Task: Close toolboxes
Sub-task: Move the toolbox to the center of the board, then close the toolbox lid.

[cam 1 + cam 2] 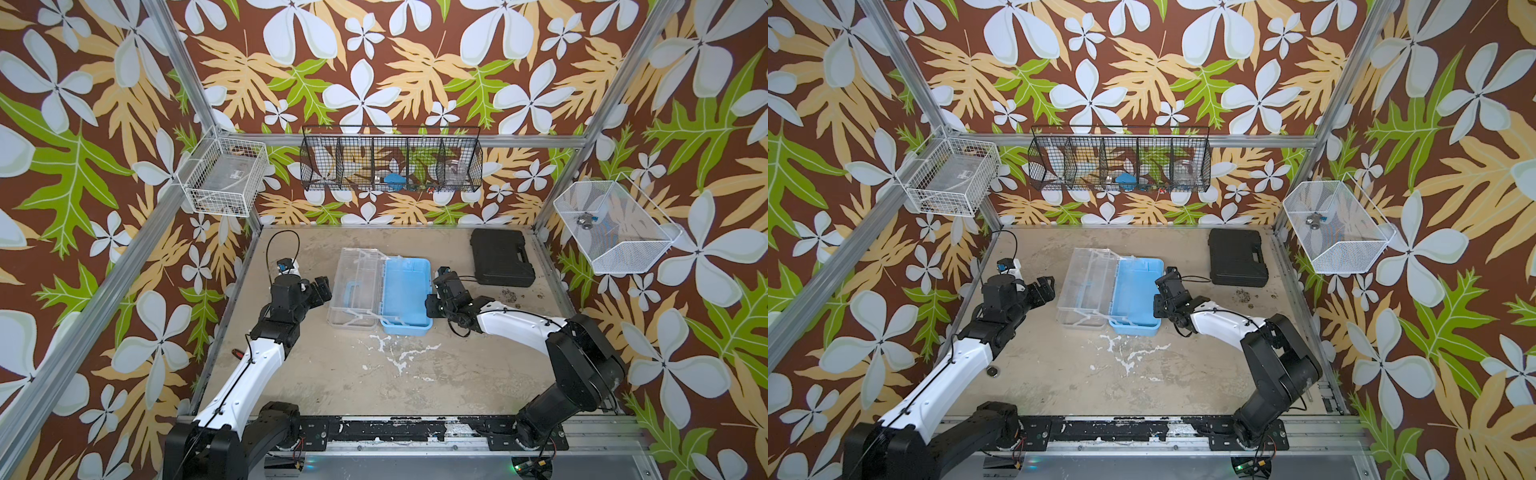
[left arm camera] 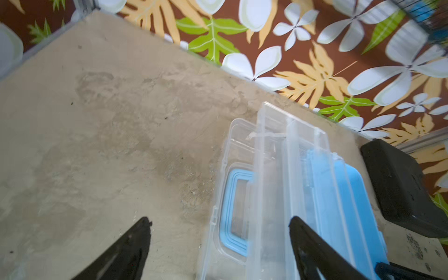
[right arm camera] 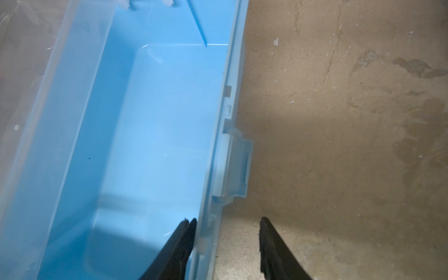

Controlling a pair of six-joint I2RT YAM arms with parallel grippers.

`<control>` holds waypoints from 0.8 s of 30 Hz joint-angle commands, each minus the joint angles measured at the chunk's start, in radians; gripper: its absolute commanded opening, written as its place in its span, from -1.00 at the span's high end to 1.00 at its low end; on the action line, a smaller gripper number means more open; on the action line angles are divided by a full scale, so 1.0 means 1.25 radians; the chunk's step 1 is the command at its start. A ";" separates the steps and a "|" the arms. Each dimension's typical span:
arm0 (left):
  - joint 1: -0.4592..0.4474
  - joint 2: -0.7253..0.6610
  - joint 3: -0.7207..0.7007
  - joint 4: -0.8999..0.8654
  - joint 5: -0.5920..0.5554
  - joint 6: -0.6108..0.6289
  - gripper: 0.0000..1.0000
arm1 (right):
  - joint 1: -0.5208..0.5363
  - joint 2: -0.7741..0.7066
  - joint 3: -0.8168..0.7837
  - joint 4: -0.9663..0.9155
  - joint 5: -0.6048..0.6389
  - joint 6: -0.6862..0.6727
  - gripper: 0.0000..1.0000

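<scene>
Currently the toolbox (image 1: 405, 297) is seen lying open near the middle of the table (image 1: 332, 374), in both top views. Its blue base is set to the right, and its clear lid (image 1: 357, 286) is folded flat onto the table to the left, with the blue handle (image 1: 350, 289) showing through it.

The left gripper (image 1: 323, 286) is held just left of the lid with its jaws spread wide and nothing is gripped. The right gripper (image 3: 226, 220) is placed at the base's right wall, close to a side latch (image 3: 236, 164). Its jaws are parted astride the rim: one finger (image 3: 184, 232) is inside the base, the other outside and clear of the wall. A shut black case (image 1: 500, 257) is seen far right.
</scene>
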 commanded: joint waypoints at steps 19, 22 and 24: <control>-0.044 0.122 -0.177 0.148 0.134 -0.179 -0.32 | -0.013 -0.093 -0.060 -0.024 -0.070 -0.012 -0.44; -0.048 0.152 -0.185 0.175 0.130 -0.181 -0.31 | -0.013 -0.084 -0.065 -0.016 -0.071 -0.010 -0.42; -0.048 0.166 -0.180 0.181 0.124 -0.177 -0.31 | -0.012 -0.077 -0.068 -0.011 -0.072 -0.008 -0.40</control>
